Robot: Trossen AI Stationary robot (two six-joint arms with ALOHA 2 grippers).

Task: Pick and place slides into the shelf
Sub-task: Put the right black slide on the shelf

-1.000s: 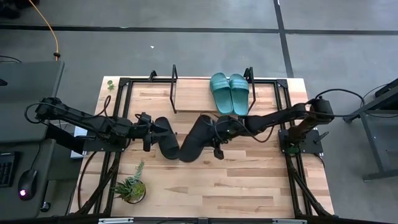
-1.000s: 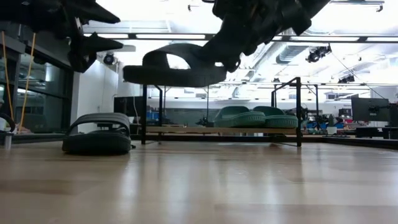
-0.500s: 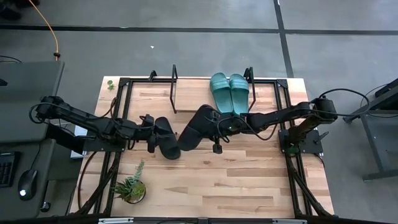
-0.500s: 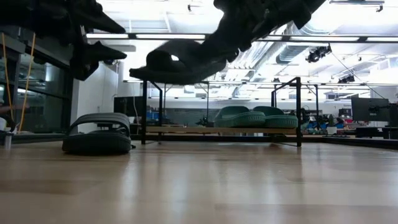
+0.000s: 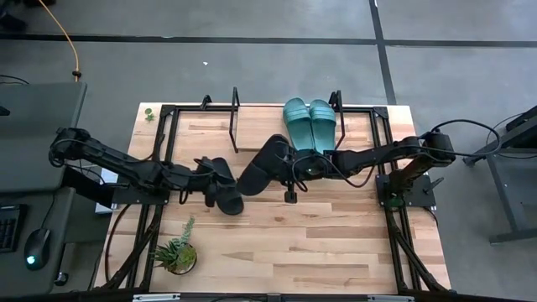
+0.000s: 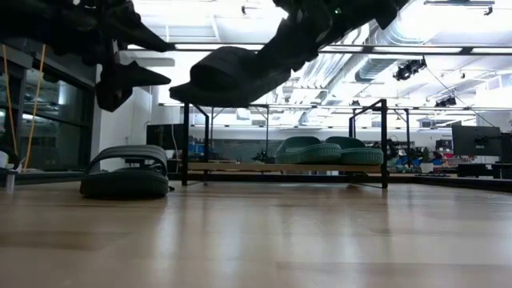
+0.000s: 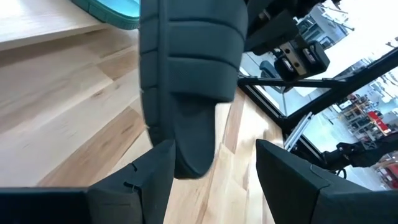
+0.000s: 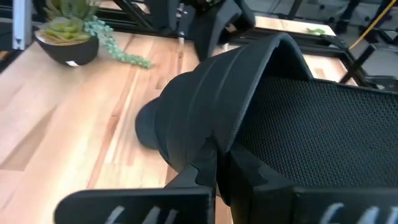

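Observation:
Two teal slides (image 5: 309,124) lie side by side on the shelf (image 5: 256,132) at the table's far side, soles down. One black slide (image 6: 126,172) rests sole down on the tabletop. My left gripper (image 7: 211,168) hovers open high above it. The other black slide (image 5: 264,164) hangs in the air mid-table, with my right gripper (image 5: 291,168) shut on it. My right gripper pinches the black slide's strap at its edge (image 8: 211,146) between the two fingers, coming from the table's right and slanting down. The slide is lifted clear of the table and tilted, its free end (image 6: 180,92) lowest, toward the left.
A potted succulent (image 5: 176,252) stands near the table's front left corner. The shelf's board has bare room left of the teal slides, between the two black wire brackets (image 5: 235,117). Black frame rails (image 5: 164,143) run along the table's sides.
My right gripper has risen and gone toward the far edge with the black slide, rolling so that the slide, level before, now tilts with its free end down. My left gripper has moved right and a little down, over the black slide on the table.

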